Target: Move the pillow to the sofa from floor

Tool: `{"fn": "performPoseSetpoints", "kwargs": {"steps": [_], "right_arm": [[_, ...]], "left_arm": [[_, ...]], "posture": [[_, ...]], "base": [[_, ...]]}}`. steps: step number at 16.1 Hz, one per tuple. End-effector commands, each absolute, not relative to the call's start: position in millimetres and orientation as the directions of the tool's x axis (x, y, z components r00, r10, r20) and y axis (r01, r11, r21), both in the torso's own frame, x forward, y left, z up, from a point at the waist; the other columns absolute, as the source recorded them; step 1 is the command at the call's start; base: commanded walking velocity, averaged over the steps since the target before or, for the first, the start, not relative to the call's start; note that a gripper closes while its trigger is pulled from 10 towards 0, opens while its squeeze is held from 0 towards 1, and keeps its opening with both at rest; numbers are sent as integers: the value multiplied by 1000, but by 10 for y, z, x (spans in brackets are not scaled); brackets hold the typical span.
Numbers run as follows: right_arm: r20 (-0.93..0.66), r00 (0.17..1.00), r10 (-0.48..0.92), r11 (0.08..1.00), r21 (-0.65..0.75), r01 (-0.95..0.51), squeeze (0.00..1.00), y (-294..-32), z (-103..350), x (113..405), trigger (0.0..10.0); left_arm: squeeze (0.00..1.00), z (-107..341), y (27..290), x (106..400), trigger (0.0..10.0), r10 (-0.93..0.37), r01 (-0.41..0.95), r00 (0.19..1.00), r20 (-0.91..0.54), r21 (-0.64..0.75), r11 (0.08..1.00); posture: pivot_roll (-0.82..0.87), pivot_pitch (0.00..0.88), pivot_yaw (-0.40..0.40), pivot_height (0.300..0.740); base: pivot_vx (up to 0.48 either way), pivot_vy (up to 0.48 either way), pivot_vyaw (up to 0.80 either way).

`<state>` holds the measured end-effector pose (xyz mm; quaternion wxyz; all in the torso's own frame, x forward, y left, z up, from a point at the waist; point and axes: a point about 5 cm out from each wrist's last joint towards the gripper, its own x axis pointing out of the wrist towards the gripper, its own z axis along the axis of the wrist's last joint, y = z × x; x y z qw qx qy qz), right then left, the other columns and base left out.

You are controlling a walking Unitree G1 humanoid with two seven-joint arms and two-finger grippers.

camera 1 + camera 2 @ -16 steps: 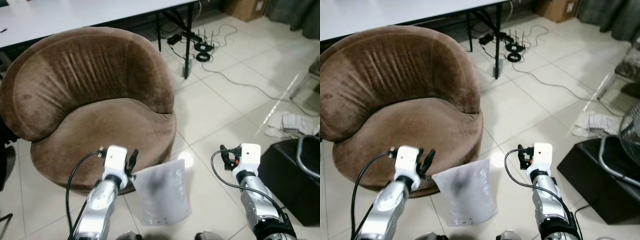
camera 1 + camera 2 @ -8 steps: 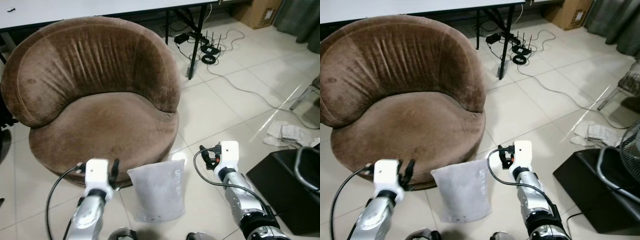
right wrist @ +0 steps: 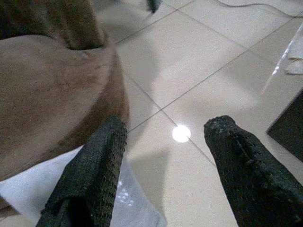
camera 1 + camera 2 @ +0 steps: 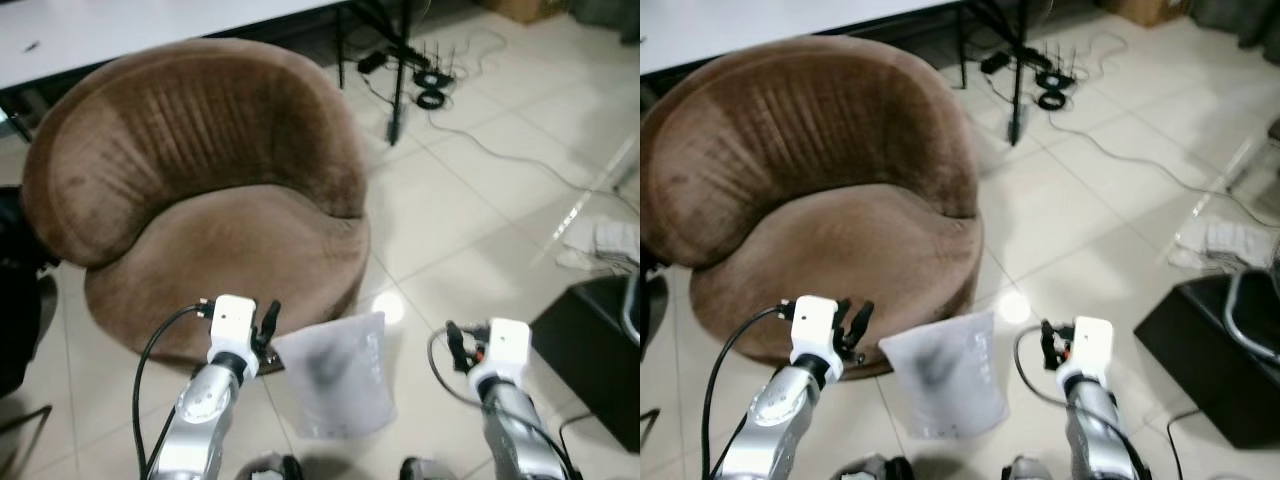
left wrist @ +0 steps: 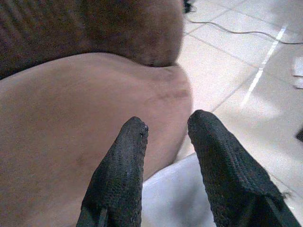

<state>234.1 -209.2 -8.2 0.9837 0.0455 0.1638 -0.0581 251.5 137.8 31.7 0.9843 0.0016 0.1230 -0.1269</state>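
Note:
A whitish, bag-like pillow (image 4: 335,375) stands on the tiled floor, leaning against the front foot of the round brown sofa (image 4: 200,200). My left gripper (image 4: 268,320) hovers at the pillow's upper left corner, open; in the left wrist view its fingertips (image 5: 135,130) sit just above the pillow (image 5: 175,198) with the sofa seat (image 5: 71,104) behind. My right gripper (image 4: 455,340) is to the right of the pillow, apart from it and open wide; the right wrist view shows its fingers (image 3: 102,156) over bare tile, with the pillow (image 3: 47,189) off to one side.
A black box (image 4: 600,350) stands on the floor at the right, with a crumpled cloth (image 4: 600,240) beyond it. Cables and adapters (image 4: 430,85) lie by a table leg (image 4: 400,100) behind the sofa. A white table (image 4: 150,25) runs along the back. Something dark (image 4: 15,300) is at the left edge.
The whole picture has shifted, so the camera moved. The pillow stays at the sofa's foot. Both grippers remain on either side of it, still open.

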Motion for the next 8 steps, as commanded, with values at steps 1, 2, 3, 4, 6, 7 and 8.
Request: {"fn": "performPoseSetpoints", "kwargs": {"steps": [1, 2, 3, 4, 6, 7, 8], "right_arm": [[-288, 949, -128, 988, 51, 149, 0, -2126, 5, 2290, 10000], [-263, 954, -144, 986, 39, 159, 0, -2146, 46, 2225, 10000], [-271, 948, -165, 984, 25, 178, 0, -2179, 29, 2172, 10000], [-288, 939, -189, 980, 11, 201, 0, -2216, 10, 2112, 10000], [-252, 943, -218, 972, 33, 233, 0, -2290, 121, 2110, 10000], [-193, 955, -223, 971, 39, 235, 0, -2280, 250, 2137, 10000], [-174, 961, -216, 974, 32, 225, 0, -2258, 295, 2148, 10000]], "left_arm": [[0, 237, 1257, 2494, 10000, -321, 322, 905, -278, -46, 946], [0, 211, 1157, 2504, 10000, -379, 382, 881, -284, -45, 923], [0, 179, 1112, 2515, 10000, -400, 413, 863, -308, -24, 910], [0, 144, 1082, 2528, 10000, -412, 437, 847, -336, 1, 899], [0, 204, 1041, 2562, 10000, -419, 433, 856, -303, -24, 901], [0, 208, 1066, 2573, 10000, -415, 421, 862, -292, -42, 906], [0, 197, 1071, 2568, 10000, -416, 424, 861, -293, -40, 905]], "posture": [[-220, 163, 177, 740], [-220, 163, 177, 740], [-257, 200, 205, 740], [-257, 200, 205, 740], [-296, 211, 231, 740], [-298, 206, 234, 740], [-298, 206, 234, 740]], "base": [[0, 0, 0], [0, 0, 0], [0, 0, 0], [0, 0, 0], [0, 0, 0], [0, 0, 0], [0, 0, 0]]}}
